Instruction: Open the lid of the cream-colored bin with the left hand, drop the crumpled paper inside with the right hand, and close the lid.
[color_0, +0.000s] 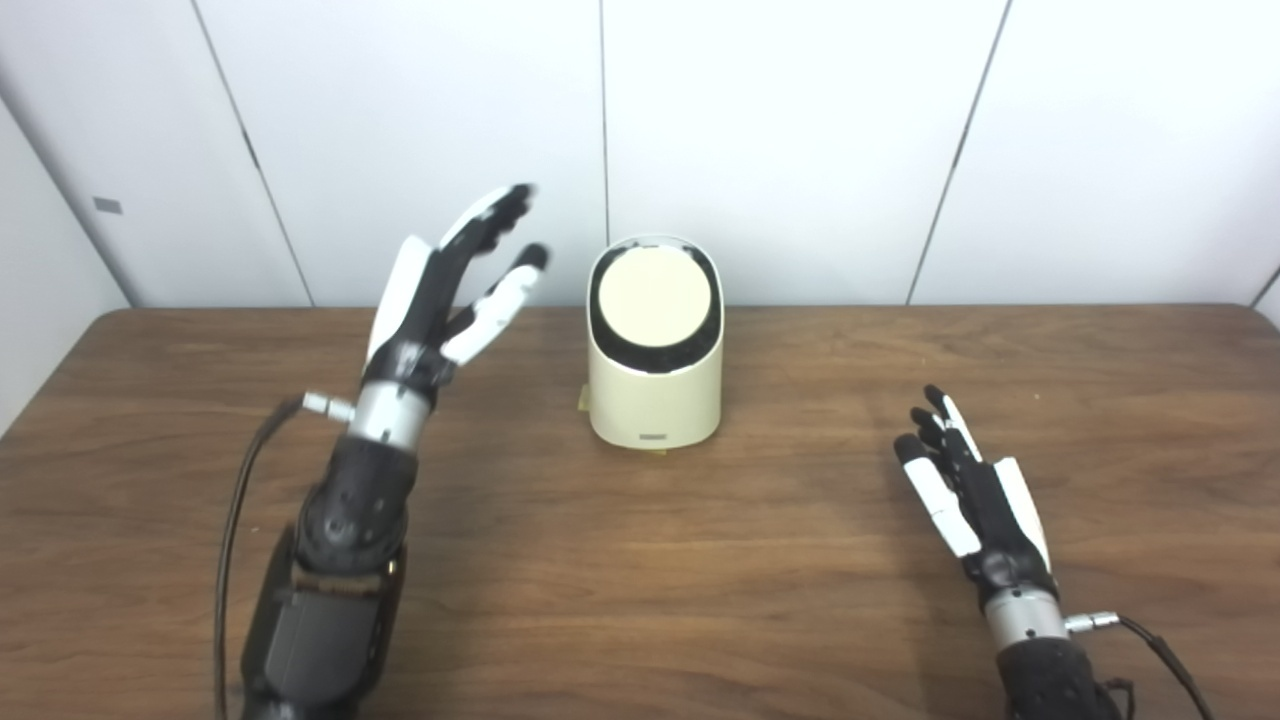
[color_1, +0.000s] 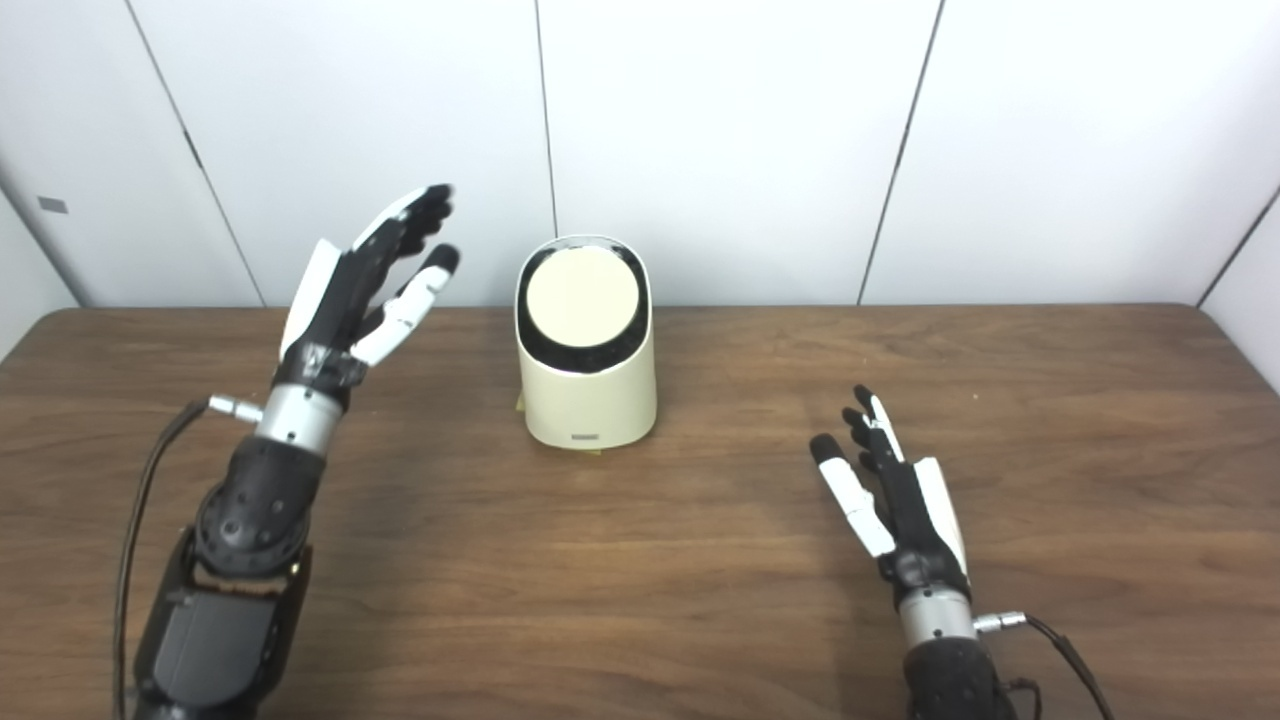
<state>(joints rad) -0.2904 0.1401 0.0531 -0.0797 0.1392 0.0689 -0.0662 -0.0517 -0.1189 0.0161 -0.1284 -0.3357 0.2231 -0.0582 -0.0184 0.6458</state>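
Observation:
The cream-colored bin (color_0: 655, 385) stands upright at the table's middle back. Its round cream lid (color_0: 655, 297) lies flat in a black ring, shut. My left hand (color_0: 448, 290) is raised above the table to the left of the bin, open, fingers spread and pointing up toward the lid's height, apart from the bin. My right hand (color_0: 965, 490) rests low over the table to the right and nearer than the bin, open, holding nothing. No crumpled paper shows in either view.
The brown wooden table (color_0: 640, 600) stretches wide to both sides, its far edge against a white panelled wall (color_0: 800, 140). Cables trail from both wrists near the front edge.

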